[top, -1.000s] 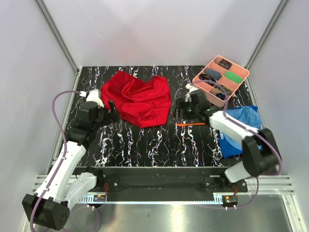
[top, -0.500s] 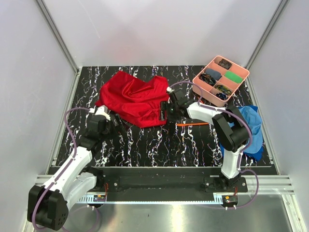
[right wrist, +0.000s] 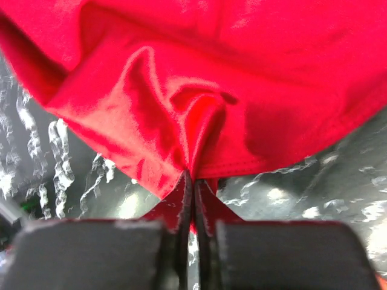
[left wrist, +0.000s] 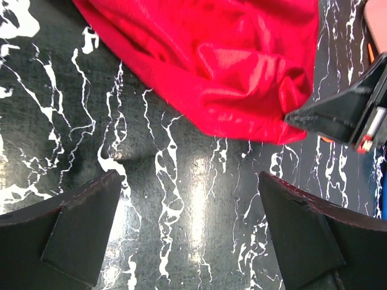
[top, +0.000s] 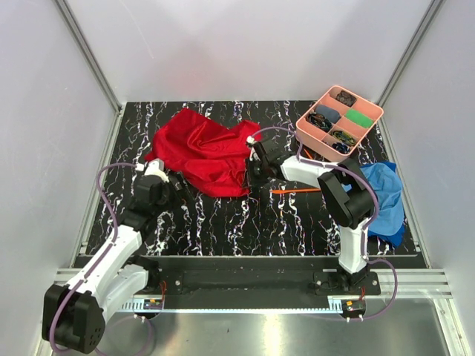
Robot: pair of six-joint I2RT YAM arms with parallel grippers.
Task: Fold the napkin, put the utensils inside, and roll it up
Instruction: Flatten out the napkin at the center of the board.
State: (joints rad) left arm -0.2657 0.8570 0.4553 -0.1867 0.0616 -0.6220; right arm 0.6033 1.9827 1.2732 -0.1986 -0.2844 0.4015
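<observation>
The red napkin [top: 204, 152] lies crumpled at the back left of the table. My right gripper [top: 251, 172] is at its right front edge. In the right wrist view its jaws [right wrist: 193, 181] are shut on a pinch of the napkin [right wrist: 199, 72], and the cloth bunches into folds above them. My left gripper [top: 176, 196] is open just in front of the napkin's left side. In its own view the fingers [left wrist: 190, 235] stand wide over bare table, with the napkin [left wrist: 230, 66] ahead and the right gripper [left wrist: 338, 112] at its corner. One orange utensil [top: 293, 190] lies right of the right gripper.
A pink compartment tray [top: 312, 104] with small dark and green items sits at the back right. A blue cloth [top: 386, 196] lies crumpled at the right edge, beside the right arm. White walls and metal posts close in the table.
My right gripper moved left to the napkin's right front edge and shut on the cloth. My left arm drew back toward the near side, still open.
</observation>
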